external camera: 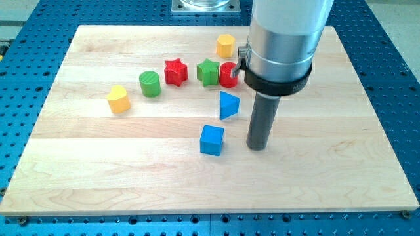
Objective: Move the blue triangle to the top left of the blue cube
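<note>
The blue triangle [228, 105] lies near the middle of the wooden board [98, 164]. The blue cube [212, 139] sits just below it and slightly to the view's left. My tip [257, 147] rests on the board to the view's right of the blue cube and below-right of the blue triangle. It touches neither block.
A row of blocks lies above the triangle: a yellow heart-like block [119, 99], a green cylinder [149, 84], a red star [175, 71], a green star [209, 71], a red cylinder [228, 75] partly behind the arm, and a yellow hexagon [226, 45].
</note>
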Robot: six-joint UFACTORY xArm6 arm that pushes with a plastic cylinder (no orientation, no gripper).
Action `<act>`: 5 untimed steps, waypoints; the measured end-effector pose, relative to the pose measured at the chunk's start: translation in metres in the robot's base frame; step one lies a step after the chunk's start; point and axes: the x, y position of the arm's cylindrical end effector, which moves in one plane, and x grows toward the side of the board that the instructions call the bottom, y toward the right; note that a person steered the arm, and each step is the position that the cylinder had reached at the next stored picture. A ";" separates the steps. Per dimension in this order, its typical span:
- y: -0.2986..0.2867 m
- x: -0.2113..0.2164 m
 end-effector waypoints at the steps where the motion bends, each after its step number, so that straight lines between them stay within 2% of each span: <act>1: -0.002 -0.041; 2: -0.046 -0.067; 3: -0.049 -0.100; 4: -0.078 -0.082; 5: -0.079 -0.043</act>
